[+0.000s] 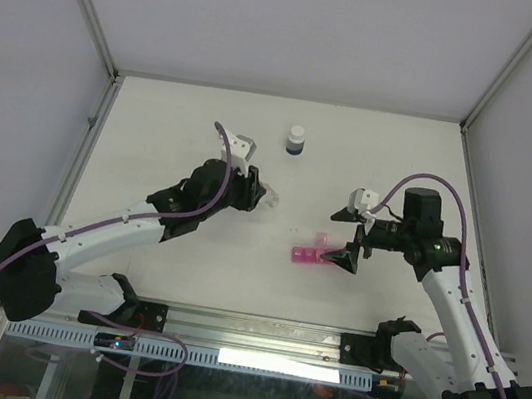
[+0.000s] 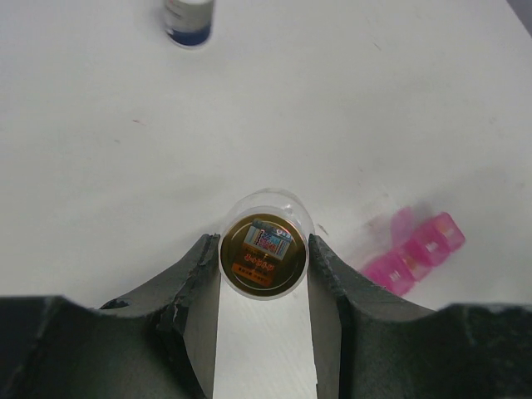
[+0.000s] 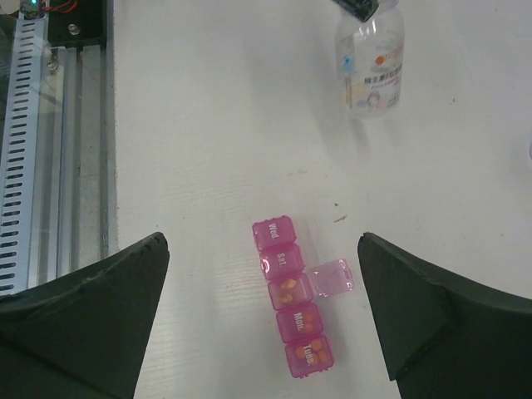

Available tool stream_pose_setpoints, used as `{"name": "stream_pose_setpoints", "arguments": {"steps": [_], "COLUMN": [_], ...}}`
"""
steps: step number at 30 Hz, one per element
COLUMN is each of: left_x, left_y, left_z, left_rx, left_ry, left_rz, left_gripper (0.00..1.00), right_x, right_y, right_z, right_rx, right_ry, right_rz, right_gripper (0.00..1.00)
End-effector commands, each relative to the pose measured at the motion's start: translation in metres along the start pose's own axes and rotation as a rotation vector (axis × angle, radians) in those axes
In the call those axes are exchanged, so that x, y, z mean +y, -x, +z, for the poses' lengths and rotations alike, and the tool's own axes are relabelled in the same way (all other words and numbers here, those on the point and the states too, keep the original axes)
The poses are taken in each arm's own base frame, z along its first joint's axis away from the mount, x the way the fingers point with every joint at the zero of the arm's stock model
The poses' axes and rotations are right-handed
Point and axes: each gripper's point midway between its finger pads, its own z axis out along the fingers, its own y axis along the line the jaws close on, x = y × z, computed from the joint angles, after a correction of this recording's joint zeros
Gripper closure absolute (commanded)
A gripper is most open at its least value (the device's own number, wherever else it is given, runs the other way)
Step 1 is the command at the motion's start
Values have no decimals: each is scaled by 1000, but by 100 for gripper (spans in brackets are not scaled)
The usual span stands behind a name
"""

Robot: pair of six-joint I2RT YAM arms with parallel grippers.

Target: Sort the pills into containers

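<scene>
**Right pincer wide over the organizer, left pincer gripping the vial**

Right pincer [image 3: 263, 243]: fingers spread as wide as they go, nothing between them. It hangs directly above the pink pill organizer [image 3: 291, 299], one finger on either side of the strip's line and neither touching it. My read: it is hovering there to work on a lid or to steady the strip.

The organizer lies flat on the surface [image 1: 175, 135], a row of five compartments. The middle one has its lid [image 3: 333, 278] flipped out to the side. Orange pills [image 3: 287, 291] show in that open cell, and more show through the lids of the two cells at the Mon./Tue. end. The Wed. and Sat. cells look shut, and I cannot make out what is in them.

Left pincer [image 2: 263, 245]: pressed in on a small clear vial [image 3: 370, 71], pinching it across its width. It holds the vial well apart from the organizer, on the side away from the right arm. That probably keeps the pill source ready without crowding the strip. I cannot tell whether the vial is capped or how full it is.

A dark bottle with a white cap [image 1: 296, 142] stands farther from the organizer, toward the back wall, with no pincer on it.
</scene>
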Motion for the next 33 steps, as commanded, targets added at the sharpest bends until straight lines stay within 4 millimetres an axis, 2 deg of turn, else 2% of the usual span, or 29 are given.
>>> {"name": "stream_pose_setpoints", "arguments": {"steps": [1,9,11,15,20,24,29,31,33], "left_x": [46,125,138,156,187,199,201,198,189], "left_y": [32,44,41,52,55,53,59,71,88], "left_z": [1,25,39,62,81,94,99,96,89], "left_rx": [8,132,173,197,238,269,290,266,224], "left_ry": [167,333,349,377,450,453,447,445,424], "left_rz": [82,92,81,79,84,81,70,64,53], "left_gripper": [100,100,100,100,98,66,29,23,22], "right_x": [-14,-20,-23,-24,-24,-25,-26,-26,-26], "right_y": [7,3,2,-1,-2,-2,-3,-3,-3], "right_z": [-2,-1,-1,-1,0,0,0,0,0], "right_rx": [-13,-2,3,10,10,11,13,14,14], "right_ry": [-62,-88,-98,-102,-103,-104,-105,-104,-102], "right_rz": [-21,-4,1,10,15,17,20,23,28], "right_gripper": [1,1,1,1,1,1,1,1,1]}}
